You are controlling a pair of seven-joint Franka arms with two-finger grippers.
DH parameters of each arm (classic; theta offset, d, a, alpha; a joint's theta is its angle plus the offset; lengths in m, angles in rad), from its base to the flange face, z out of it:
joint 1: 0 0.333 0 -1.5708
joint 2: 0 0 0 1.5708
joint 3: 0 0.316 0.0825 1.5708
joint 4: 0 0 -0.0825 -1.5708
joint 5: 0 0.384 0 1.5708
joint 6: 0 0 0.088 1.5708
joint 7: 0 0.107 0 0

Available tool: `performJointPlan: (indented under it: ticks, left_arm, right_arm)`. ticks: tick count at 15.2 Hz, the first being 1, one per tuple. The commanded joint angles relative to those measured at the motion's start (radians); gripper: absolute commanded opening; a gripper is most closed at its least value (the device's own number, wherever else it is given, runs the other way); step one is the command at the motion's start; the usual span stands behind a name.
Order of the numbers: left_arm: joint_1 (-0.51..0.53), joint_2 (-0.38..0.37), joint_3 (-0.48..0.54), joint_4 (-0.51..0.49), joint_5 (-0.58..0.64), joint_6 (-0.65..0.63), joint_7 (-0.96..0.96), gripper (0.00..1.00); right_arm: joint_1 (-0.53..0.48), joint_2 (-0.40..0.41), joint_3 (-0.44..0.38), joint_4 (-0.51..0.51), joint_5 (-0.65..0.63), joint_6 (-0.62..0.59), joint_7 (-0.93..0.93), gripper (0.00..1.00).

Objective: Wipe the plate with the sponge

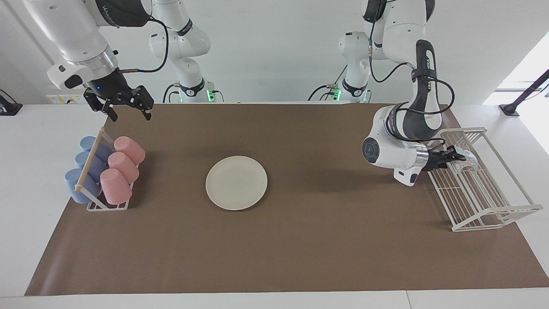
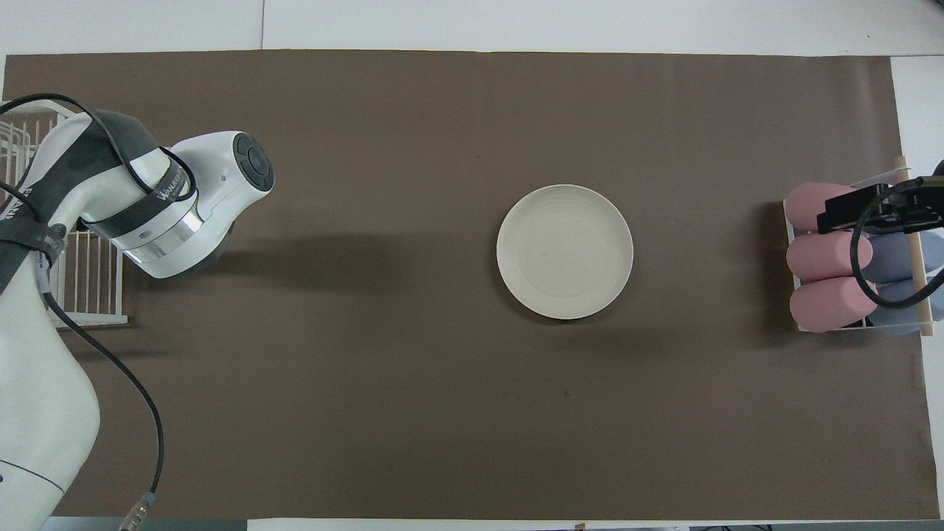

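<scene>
While the sponge (image 1: 467,162) meets left claw (image 1: 455,159), plate (image 1: 236,182) lies apart

A white table (image 1: 34,180) under brown paper (image 1: 300,249), plain white wall (image 1: 274,51), bright daylight at one end.

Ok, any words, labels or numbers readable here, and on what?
Left arm, dark sleeve: white lettering, too blurred to read.
Left arm, wrist band, overhead view: lettering, unreadable.
Right arm, dark cover: white lettering, too blurred to read.
Plate, cups, cup rack, wire rack: no text visible.
</scene>
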Motion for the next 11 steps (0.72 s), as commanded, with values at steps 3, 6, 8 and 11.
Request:
performJointPlan:
  ticks: [3,6,8,11]
  left_arm:
    - [-0.002,0.002,0.004,0.009,-0.011,0.011,-0.008,1.0]
    - [-0.005,-0.001,0.004,0.016,-0.014,0.003,0.001,1.0]
    - [-0.005,-0.032,0.0,0.022,-0.029,-0.006,0.011,1.0]
    - [-0.005,-0.144,0.0,0.034,-0.127,-0.015,0.118,1.0]
  right_arm:
    - [-0.008,-0.011,0.004,-0.012,0.0,-0.01,0.013,1.0]
    - [-0.008,-0.011,0.004,-0.012,0.0,-0.01,0.013,1.0]
    - [-0.008,-0.011,0.004,-0.012,0.0,-0.01,0.013,1.0]
    - [-0.008,-0.011,0.004,-0.012,0.0,-0.01,0.013,1.0]
